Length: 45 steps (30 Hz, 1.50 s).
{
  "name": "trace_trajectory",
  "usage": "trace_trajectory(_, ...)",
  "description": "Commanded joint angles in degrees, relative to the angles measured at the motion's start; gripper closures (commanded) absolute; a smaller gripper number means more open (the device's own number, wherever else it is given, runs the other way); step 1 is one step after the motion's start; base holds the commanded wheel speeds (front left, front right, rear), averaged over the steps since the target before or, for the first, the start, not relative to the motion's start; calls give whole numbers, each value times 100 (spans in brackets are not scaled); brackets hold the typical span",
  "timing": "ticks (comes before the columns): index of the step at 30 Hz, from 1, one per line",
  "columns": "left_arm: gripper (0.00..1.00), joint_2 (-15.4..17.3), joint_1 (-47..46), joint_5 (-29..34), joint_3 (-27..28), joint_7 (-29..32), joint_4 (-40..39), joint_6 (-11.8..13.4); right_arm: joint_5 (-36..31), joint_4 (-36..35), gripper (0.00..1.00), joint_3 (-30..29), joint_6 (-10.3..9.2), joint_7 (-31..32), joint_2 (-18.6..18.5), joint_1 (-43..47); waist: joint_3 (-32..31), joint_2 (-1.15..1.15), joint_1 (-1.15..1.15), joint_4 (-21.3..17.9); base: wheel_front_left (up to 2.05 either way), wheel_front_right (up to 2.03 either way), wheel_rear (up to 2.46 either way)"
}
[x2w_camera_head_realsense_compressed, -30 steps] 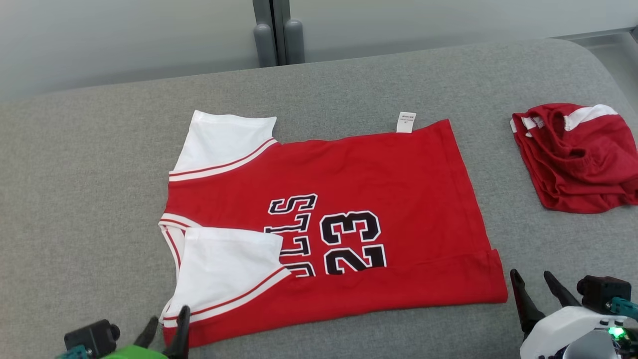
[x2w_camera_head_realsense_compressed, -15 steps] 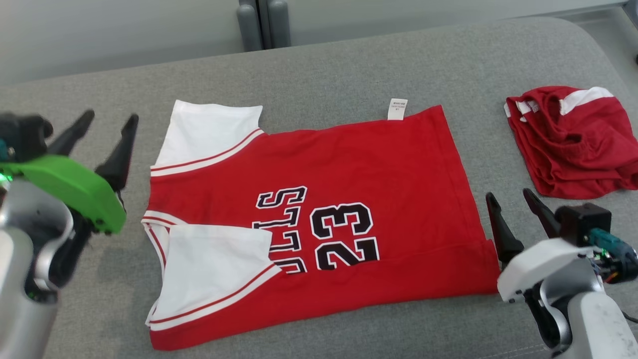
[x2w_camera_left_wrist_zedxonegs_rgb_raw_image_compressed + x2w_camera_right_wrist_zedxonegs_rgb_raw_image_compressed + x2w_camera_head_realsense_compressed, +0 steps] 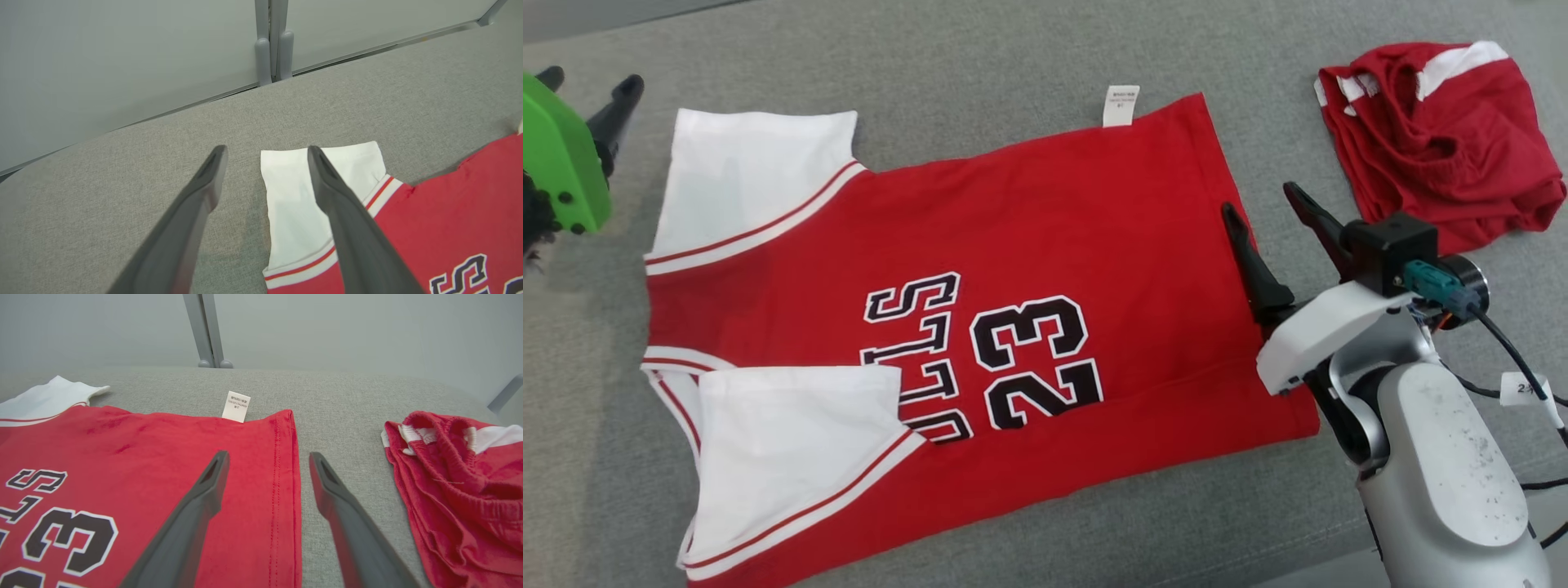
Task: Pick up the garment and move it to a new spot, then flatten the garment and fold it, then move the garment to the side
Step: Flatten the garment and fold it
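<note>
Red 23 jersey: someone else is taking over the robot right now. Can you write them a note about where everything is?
Jersey: flat on the grey cushion, near sleeve folded over the lettering. Red shorts lie crumpled beside it.
Left gripper: open, empty, in the air left of the far sleeve.
Right gripper: open, empty, in the air by the hem.
Done: flattened, one sleeve folded in.
Left: finish folding, then move it to the side.

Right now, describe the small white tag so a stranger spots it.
On the gray surface lies a red jersey numbered 23. At its far edge, near the hem, a care label pokes out: tiny and printed, unlike the white sleeves.
</note>
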Motion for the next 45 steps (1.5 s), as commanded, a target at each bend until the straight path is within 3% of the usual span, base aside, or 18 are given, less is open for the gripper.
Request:
trace_trajectory(1, 0, 84, -158, -27, 5, 35, 109, -19, 41, 41, 0, 53, -10, -55, -18, -143, 549, 0, 0, -477, 0, 0, 0)
trace_trajectory(8, 0, 188, -408, -96, 9, 151, 759, -41, 167, 271, 0, 231, -10, -263, -18, -487, 931, 0, 0, -715, 0, 0, 0)
trace_trajectory(18, 0, 228, -412, -336, -76, 400, 988, -66, 251, 497, 0, 231, -10, -419, -17, -631, 1013, 0, 0, -774, 0, 0, 0)
trace_trajectory(19, 9, 227, -407, -361, -91, 433, 965, -70, 251, 512, 0, 222, -10, -420, -18, -636, 1008, 0, 0, -767, 0, 0, 0)
trace_trajectory(21, 52, 246, -411, -403, -119, 469, 907, -76, 248, 553, 0, 203, -10, -425, -17, -656, 986, 0, 0, -749, 0, 0, 0)
trace_trajectory(22, 65, 255, -401, -408, -129, 470, 876, -78, 243, 574, 0, 189, -10, -423, -17, -682, 972, 0, 0, -738, 0, 0, 0)
trace_trajectory(24, 100, 264, -379, -423, -151, 400, 817, -72, 229, 605, 0, 178, -10, -412, -17, -736, 950, 0, 0, -716, 0, 0, 0)
trace_trajectory(37, 100, -102, -285, -461, -123, -809, 509, -83, -169, 1308, 0, 193, -10, -40, -253, -1695, 737, 0, 0, -204, 0, 0, 0)
trace_trajectory(45, 100, -236, -186, -606, -459, -1325, 127, -90, -131, 2303, 0, 473, -10, 459, -610, -2650, 769, 0, 0, 264, 0, 0, 0)
